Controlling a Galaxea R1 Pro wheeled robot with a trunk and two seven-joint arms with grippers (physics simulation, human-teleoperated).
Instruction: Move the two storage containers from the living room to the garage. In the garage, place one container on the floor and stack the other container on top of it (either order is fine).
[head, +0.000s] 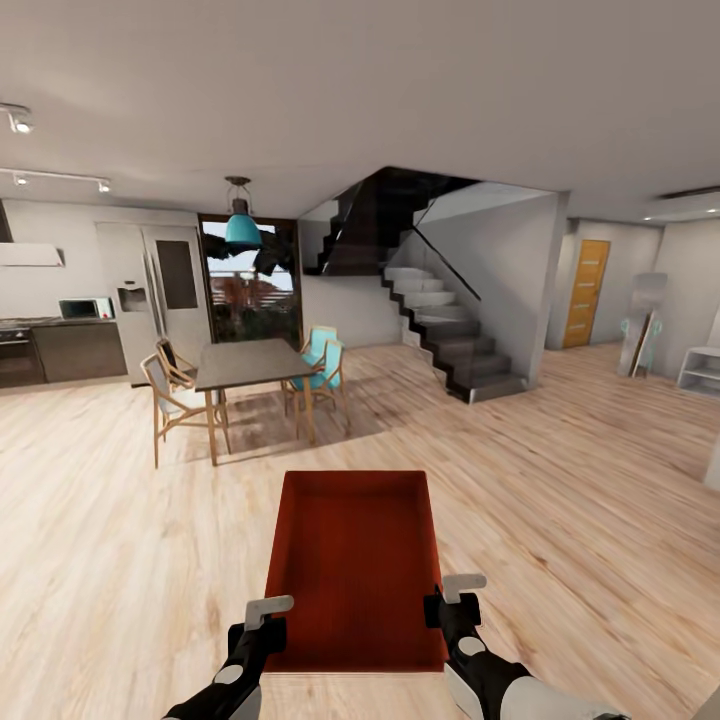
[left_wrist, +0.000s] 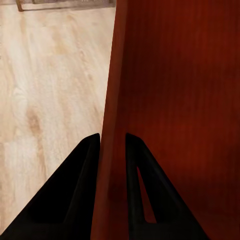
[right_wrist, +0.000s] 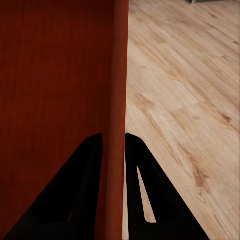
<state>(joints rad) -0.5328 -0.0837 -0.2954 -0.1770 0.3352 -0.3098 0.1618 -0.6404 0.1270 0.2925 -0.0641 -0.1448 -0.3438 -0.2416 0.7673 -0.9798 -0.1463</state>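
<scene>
While the light wood plank floor (head: 120, 520) is crossed, one storage container (head: 355, 565) is held ahead of the trunk, long axis pointing forward. Its left wall is pinched by the left gripper (left_wrist: 112, 150), its right wall by the right gripper (right_wrist: 114, 150), fingers narrow, one inside and one outside. Both arms are equally near. A wooden door (head: 585, 292) is seen far right.

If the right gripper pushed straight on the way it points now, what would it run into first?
Nothing free to meet: the right gripper is already clamped on the side wall of the red storage container, so it would slide along that wall. Beyond it, probably open wood floor; depth is unclear.
</scene>
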